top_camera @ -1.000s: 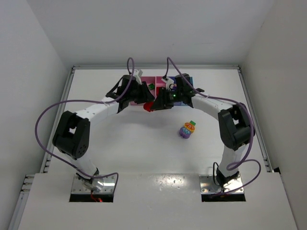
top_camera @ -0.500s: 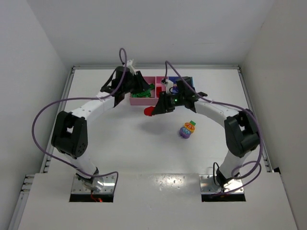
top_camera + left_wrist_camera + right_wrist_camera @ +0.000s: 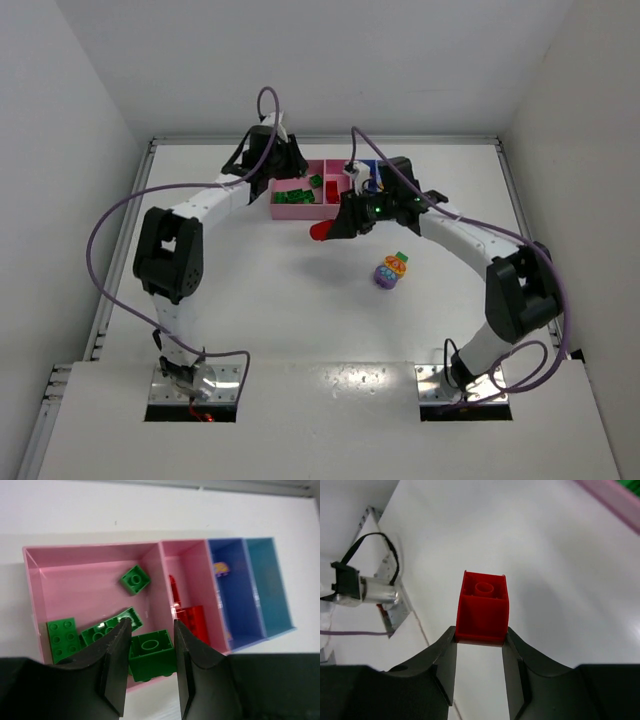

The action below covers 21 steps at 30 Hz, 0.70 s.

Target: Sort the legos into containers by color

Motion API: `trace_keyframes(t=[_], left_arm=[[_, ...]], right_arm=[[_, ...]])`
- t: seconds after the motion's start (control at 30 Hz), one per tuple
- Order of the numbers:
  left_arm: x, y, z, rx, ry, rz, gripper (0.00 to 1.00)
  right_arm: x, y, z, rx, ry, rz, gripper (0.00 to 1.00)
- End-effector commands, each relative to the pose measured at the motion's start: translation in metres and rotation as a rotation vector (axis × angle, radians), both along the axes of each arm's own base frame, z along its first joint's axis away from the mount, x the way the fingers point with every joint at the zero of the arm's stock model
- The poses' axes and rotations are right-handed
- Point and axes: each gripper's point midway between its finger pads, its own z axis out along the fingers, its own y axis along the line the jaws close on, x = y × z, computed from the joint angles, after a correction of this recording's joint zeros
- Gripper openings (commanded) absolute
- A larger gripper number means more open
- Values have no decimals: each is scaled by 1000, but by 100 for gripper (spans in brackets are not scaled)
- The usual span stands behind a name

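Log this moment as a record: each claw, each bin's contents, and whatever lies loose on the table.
left claw: shut on a green brick, over the near wall of the wide pink bin
right claw: shut on a red brick, over the table in front of the narrow pink bin
wide pink bin contents: loose green bricks
narrow pink bin contents: red bricks
purple-blue bin: one small yellow-and-purple piece
light blue bin: nothing visible
loose on table: one multicolour stack, purple, yellow, orange and green

Lab test cell: plain white walls [image 3: 300, 60], white table [image 3: 290, 310].
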Motion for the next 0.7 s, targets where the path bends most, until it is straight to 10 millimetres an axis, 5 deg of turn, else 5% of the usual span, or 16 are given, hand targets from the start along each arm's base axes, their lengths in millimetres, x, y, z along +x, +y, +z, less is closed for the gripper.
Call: trace_keyframes(t=[0.0, 0.1, 0.3, 0.43, 0.67], left_arm=[[18, 9, 4, 59, -45, 23, 10], [27, 18, -12, 102, -20, 71, 25], [31, 16, -17, 125, -18, 84, 76], [29, 15, -5, 121, -38, 72, 85], [3, 12, 58, 59, -131, 17, 85]], right_arm=[[38, -12, 40, 10, -166, -59, 0], [62, -25, 55, 11, -209, -119, 0], [112, -40, 62, -45, -288, -208, 0], [136, -43, 43, -109, -301, -238, 0], [178, -46, 3, -204, -299, -285, 0]])
